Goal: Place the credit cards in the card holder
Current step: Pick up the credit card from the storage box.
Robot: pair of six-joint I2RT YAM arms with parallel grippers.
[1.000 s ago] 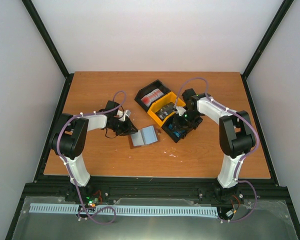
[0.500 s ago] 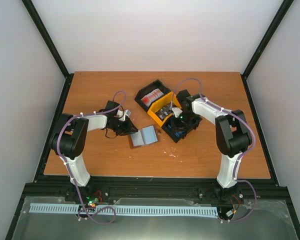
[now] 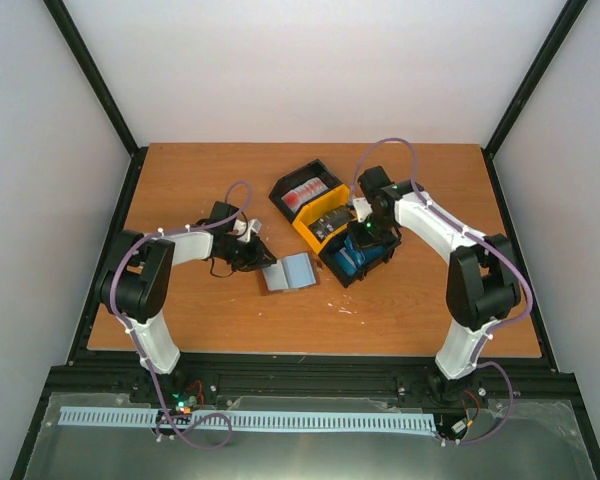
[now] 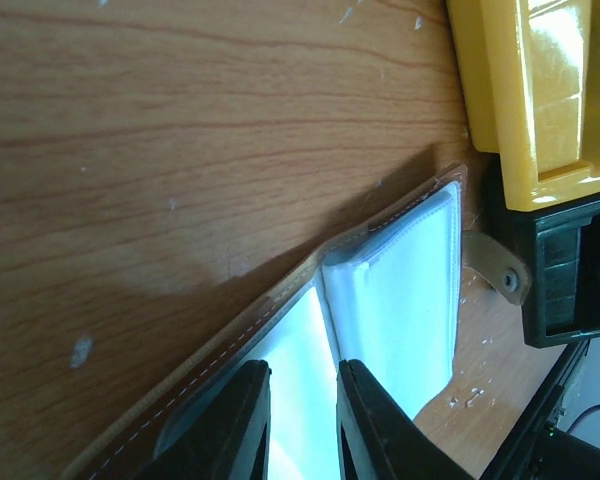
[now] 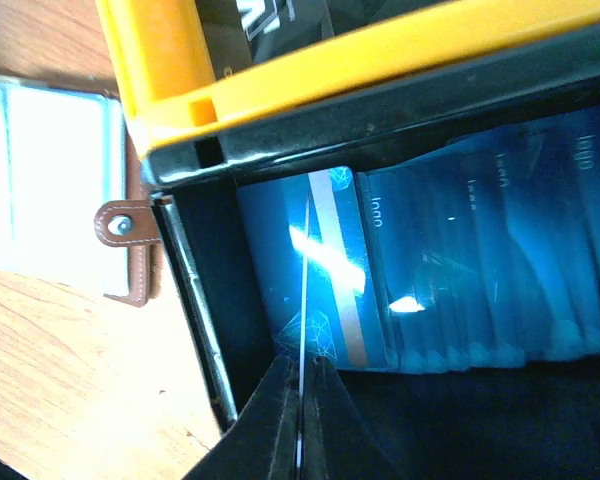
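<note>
Blue credit cards (image 5: 460, 290) stand stacked in the black bin (image 5: 195, 300) against the yellow bin (image 5: 170, 80).
Our right end effector (image 5: 302, 385) pinches one card (image 5: 306, 270) edge-on; left of the yellow bin, the card holder (image 4: 410, 270) lies open on the counter (image 4: 130, 120), with the left end effector (image 4: 302, 385) straddling its leaf.
</note>
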